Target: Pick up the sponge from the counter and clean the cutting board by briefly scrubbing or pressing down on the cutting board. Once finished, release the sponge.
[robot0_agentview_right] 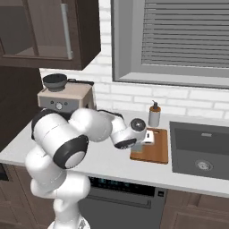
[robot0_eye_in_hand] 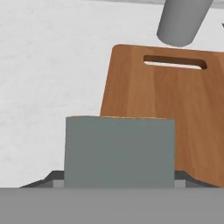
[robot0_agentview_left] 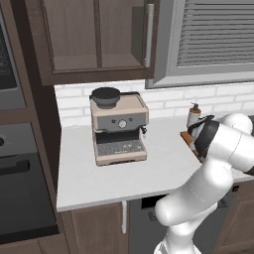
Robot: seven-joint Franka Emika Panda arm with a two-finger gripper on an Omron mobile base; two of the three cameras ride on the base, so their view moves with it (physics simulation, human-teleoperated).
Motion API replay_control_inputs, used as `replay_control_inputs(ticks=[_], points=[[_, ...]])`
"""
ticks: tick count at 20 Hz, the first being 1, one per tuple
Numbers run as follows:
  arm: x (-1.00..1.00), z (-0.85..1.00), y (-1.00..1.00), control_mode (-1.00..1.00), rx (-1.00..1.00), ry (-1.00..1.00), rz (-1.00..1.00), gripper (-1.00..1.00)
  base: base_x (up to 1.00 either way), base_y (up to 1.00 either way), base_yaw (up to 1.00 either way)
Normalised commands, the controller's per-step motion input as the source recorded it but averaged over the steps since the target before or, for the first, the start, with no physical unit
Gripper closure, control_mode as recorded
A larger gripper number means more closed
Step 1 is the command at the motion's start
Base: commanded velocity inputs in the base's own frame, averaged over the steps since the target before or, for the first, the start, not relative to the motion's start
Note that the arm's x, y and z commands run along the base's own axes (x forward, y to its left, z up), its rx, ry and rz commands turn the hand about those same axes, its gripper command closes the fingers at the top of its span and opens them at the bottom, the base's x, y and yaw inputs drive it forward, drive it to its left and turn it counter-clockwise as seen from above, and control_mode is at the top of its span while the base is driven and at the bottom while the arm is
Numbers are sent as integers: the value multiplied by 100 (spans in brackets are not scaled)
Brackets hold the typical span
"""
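In the hand view the sponge shows its grey-green scrubbing face with a thin yellow edge on top. It sits between the fingertips of my gripper, which is shut on it. Just beyond lies the reddish-brown cutting board with its handle slot, resting on the pale counter. From the right base view, the gripper holds the sponge at the left edge of the cutting board. I cannot tell whether sponge and board touch. In the left base view my arm hides most of the cutting board.
A soap dispenser stands right behind the board. The coffee machine sits to the left on the counter. The dark sink basin lies right of the board. Wall cabinets and a window hang above.
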Motion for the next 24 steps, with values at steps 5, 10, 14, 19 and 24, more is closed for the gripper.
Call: replay_control_inputs(ticks=[5, 10, 14, 19, 24], points=[[47, 0, 0, -100, 0, 0, 0, 100, 0, 0, 0], [38, 0, 0, -100, 0, 0, 0, 100, 0, 0, 0], [37, 0, 0, -100, 0, 0, 0, 100, 0, 0, 0], [40, 0, 0, -100, 0, 0, 1, 100, 0, 0, 0], [37, 0, -1, -100, 0, 0, 1, 100, 0, 0, 0]])
